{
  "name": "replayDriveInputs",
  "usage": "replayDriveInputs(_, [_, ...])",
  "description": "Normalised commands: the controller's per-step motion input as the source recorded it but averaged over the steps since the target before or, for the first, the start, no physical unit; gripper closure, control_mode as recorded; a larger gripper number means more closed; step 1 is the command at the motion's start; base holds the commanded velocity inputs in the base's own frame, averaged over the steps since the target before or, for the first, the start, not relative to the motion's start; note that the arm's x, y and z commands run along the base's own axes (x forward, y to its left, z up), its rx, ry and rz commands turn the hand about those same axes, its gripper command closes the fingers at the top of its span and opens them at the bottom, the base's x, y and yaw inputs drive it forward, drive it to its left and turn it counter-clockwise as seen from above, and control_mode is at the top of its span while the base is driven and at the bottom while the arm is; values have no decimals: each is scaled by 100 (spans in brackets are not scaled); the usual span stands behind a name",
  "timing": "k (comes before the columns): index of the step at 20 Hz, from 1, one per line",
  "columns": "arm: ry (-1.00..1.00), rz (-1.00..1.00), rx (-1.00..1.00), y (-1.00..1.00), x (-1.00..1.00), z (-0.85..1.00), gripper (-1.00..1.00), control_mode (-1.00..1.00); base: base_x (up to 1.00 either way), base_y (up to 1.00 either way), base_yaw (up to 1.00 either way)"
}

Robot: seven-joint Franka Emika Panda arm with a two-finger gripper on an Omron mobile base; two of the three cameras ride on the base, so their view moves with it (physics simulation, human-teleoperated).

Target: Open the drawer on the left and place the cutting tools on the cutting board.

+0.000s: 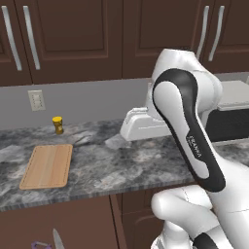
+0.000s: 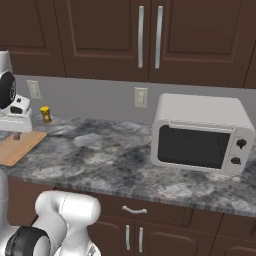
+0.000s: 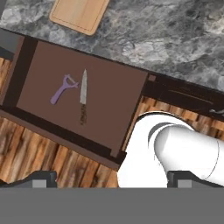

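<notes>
The drawer (image 3: pixel 107 103) stands pulled open below the counter edge in the hand view. On its brown floor lie the cutting tools: a small knife (image 3: pixel 83 94) with a silver blade and dark handle, and a purple-handled tool (image 3: pixel 61 89) just left of it. Both also peek in at the bottom left of the left base view, the knife (image 1: pixel 57 239) and the purple tool (image 1: pixel 39 244). The tan cutting board (image 1: pixel 47 165) (image 3: pixel 78 14) (image 2: pixel 17 146) lies bare on the counter. My gripper (image 3: pixel 116 178) (image 2: pixel 16 134) hangs open and empty, high over the drawer and counter edge.
A small yellow-capped bottle (image 1: pixel 58 125) (image 2: pixel 45 114) stands behind the board by the wall. A white toaster oven (image 2: pixel 200 135) sits on the right of the grey stone counter (image 2: pixel 110 160). Dark cabinets hang above. Wood floor (image 3: pixel 39 153) lies below the drawer.
</notes>
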Motion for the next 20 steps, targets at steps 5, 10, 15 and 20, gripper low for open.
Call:
replayDriveInputs(5, [6,0,-2,34,0,-32,-100,-100,0,0,0])
replayDriveInputs(10, [0,0,-3,58,0,-19,-100,-100,0,0,0])
replayDriveInputs(15, [0,0,-4,61,0,-18,-100,-100,0,0,0])
replayDriveInputs(20, [0,-1,-3,37,0,-22,-100,-100,0,0,0])
